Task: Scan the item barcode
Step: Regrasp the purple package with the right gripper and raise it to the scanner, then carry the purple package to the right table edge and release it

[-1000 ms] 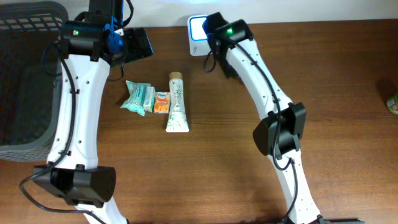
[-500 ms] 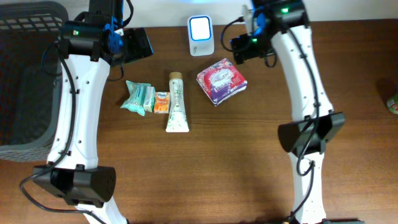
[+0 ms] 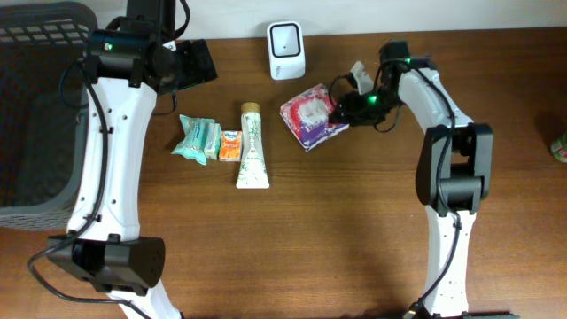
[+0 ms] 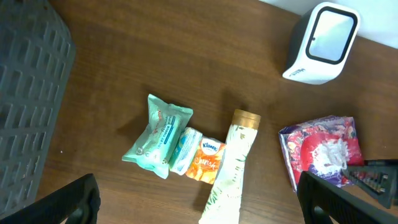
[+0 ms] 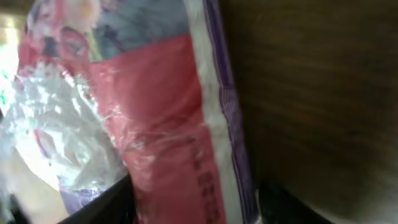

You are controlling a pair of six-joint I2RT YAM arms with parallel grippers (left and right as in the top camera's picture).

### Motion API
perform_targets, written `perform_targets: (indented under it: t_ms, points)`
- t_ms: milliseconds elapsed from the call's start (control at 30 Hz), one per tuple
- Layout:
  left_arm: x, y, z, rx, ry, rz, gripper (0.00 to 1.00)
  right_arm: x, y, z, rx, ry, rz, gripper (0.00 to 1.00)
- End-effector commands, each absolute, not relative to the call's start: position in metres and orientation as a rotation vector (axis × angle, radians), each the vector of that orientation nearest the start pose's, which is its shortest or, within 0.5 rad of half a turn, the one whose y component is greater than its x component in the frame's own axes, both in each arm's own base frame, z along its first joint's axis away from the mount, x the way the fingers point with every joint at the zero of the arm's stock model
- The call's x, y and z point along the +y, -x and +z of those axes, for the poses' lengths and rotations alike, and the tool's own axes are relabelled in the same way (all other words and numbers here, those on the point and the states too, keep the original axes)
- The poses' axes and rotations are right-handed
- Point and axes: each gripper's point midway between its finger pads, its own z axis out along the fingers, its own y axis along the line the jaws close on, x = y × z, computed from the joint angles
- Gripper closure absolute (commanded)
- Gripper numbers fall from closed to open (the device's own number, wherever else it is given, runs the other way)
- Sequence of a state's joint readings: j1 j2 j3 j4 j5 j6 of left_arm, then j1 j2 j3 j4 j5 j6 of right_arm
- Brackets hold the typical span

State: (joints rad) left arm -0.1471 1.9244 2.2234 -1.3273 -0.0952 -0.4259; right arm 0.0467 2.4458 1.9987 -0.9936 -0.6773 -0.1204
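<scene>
The right gripper [image 3: 344, 105] sits low over the wooden table [image 3: 337, 221], its two fingers either side of the right edge of a pink and purple tissue pack [image 3: 308, 115]; whether they pinch it or only bracket it cannot be told. The tissue pack lies on the table just in front and to the right of the white barcode scanner [image 3: 286, 49], not touching it. The left gripper [image 3: 197, 62] hangs spread wide, holding nothing, beyond a green tube [image 3: 252, 146], an orange packet [image 3: 230, 145] and teal packets [image 3: 197, 137], near a dark basket [image 3: 35, 106]
</scene>
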Motion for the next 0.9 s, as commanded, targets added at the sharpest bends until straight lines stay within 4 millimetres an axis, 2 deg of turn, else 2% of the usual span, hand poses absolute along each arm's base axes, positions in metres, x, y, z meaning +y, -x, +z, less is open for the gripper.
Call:
perform_targets:
  t_ms: [0,67,133,200,267,333,400,467,533,600,667,733,800,867]
  points:
    - [-0.046,-0.453,0.282,2.559,0.384,-0.066,0.01,0.144,-0.49,0.031,2.771,0.329,1.062,0.59]
    - [-0.046,-0.453,0.282,2.559,0.385,-0.066,0.01,0.145,-0.492,0.038,2.761,0.317,1.077,0.68]
    - [-0.046,-0.453,0.282,2.559,0.385,-0.066,0.01,0.146,-0.495,0.059,2.759,0.317,1.086,0.96]
    - [-0.046,-0.453,0.282,2.559,0.385,-0.066,0.01,0.149,-0.497,0.092,2.743,0.325,1.104,0.96]
    - [-0.046,-0.453,0.282,2.559,0.384,-0.066,0.01,0.156,-0.498,0.135,2.677,0.366,1.161,0.96]
    - [-0.046,-0.453,0.282,2.559,0.384,-0.066,0.01,0.16,-0.503,0.166,2.596,0.429,1.168,0.96]
    - [-0.046,-0.453,0.282,2.559,0.384,-0.066,0.01,0.167,-0.513,0.193,2.502,0.469,1.155,0.96]
    - [-0.046,-0.453,0.282,2.559,0.385,-0.066,0.01,0.177,-0.539,0.208,2.418,0.391,1.149,0.96]
    - [-0.046,-0.453,0.282,2.559,0.385,-0.066,0.01,0.188,-0.565,0.217,2.352,0.299,1.133,0.96]
    - [-0.046,-0.453,0.282,2.559,0.385,-0.066,0.01,0.195,-0.596,0.222,2.31,0.121,1.022,0.96]
    - [-0.046,-0.453,0.282,2.559,0.385,-0.066,0.01,0.203,-0.615,0.229,2.254,0.038,0.908,0.96]
    - [-0.046,-0.453,0.282,2.559,0.384,-0.066,0.01,0.217,-0.621,0.235,2.209,0.04,0.879,0.96]
    - [-0.046,-0.453,0.282,2.559,0.385,-0.066,0.01,0.215,-0.631,0.224,2.221,-0.108,0.848,0.96]
    - [-0.046,-0.453,0.282,2.559,0.385,-0.066,0.01,0.21,-0.639,0.2,2.249,-0.17,0.813,0.96]
